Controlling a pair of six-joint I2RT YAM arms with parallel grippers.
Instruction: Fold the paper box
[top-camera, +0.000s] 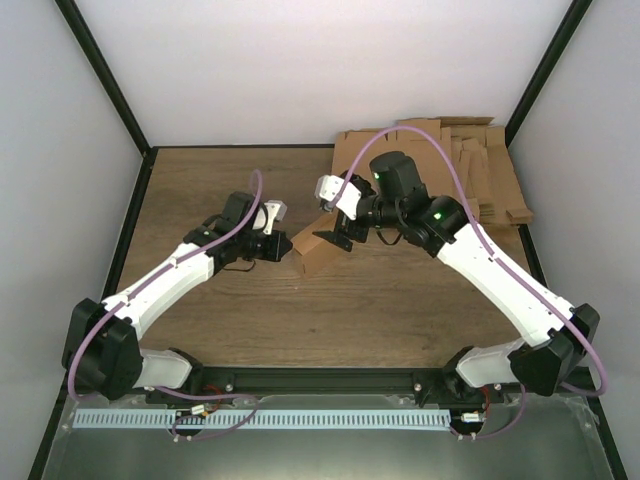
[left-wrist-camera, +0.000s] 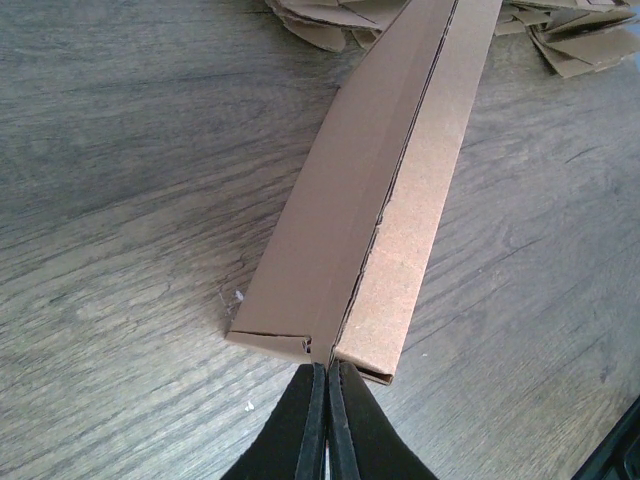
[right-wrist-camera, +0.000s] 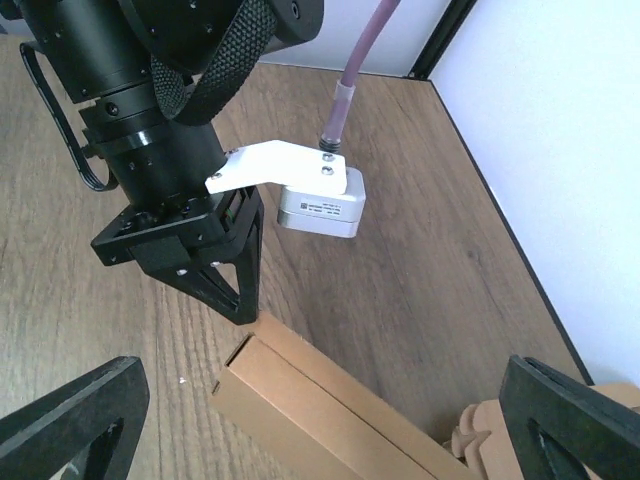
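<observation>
At table (top-camera: 380, 310) centre | paper box (top-camera: 318, 252) end edge meets left fingers (left-wrist-camera: 296, 432), together | right fingers (right-wrist-camera: 72, 418) wide apart

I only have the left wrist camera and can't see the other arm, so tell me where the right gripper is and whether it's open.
Observer: The right gripper is wide open, with both fingers high above the box.
Operator: Give me its place along the box.
Observer: From above, it hovers at the box's right end, opposite the left gripper, which is shut.
Operator: Now describe what lies beyond it.
Observer: A stack of flat cardboard sits in the far right corner of the table.
</observation>
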